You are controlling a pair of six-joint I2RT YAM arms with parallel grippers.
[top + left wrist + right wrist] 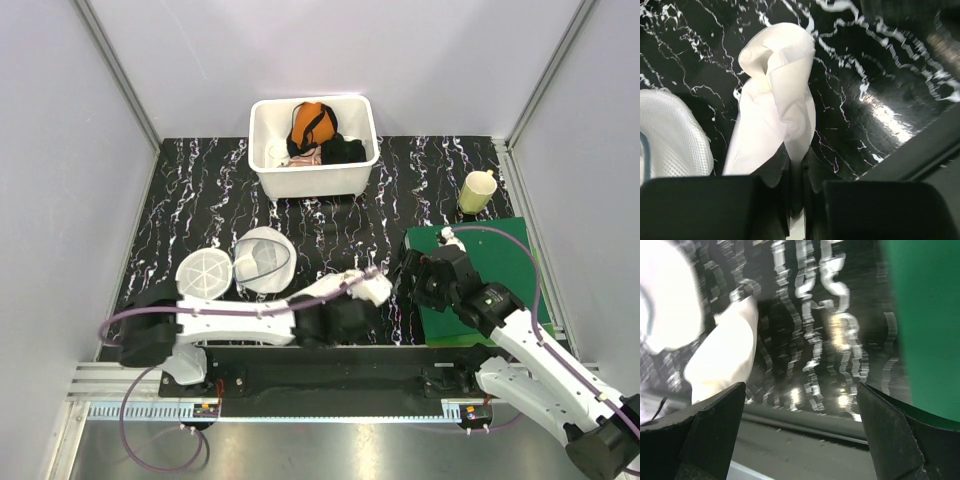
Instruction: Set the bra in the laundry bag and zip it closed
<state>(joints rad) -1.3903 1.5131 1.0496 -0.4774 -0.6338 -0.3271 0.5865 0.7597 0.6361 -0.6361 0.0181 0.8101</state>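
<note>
I am on the first step, laying the bra down on the desk; nothing is in the bag yet and the zipping comes later. My left end effector (796, 167) is clamped on the bra (777, 110). Its fingers are pinched together on one end of the white cloth, and the rest bunches out beyond the tips, over the desk (200, 190). My right end effector (800, 405) has its fingers wide apart and holds nothing. It faces the bra from the right, at the edge of the green mat (500, 250).

From above, the bra sits near the front middle of the desk, between my two end effectors. The bag (265, 258) lies open to its left, mesh half and ribbed disc side by side, near the bra but apart from it. Its mesh shows at the left edge of my left wrist view.

As I judge it, the next move calls for lowering the bra onto the desk between my two end effectors, then letting go. The cloth is loose and may later drape over the bag's rim, so it will likely need tucking in. I cannot make out the zip from here.
</note>
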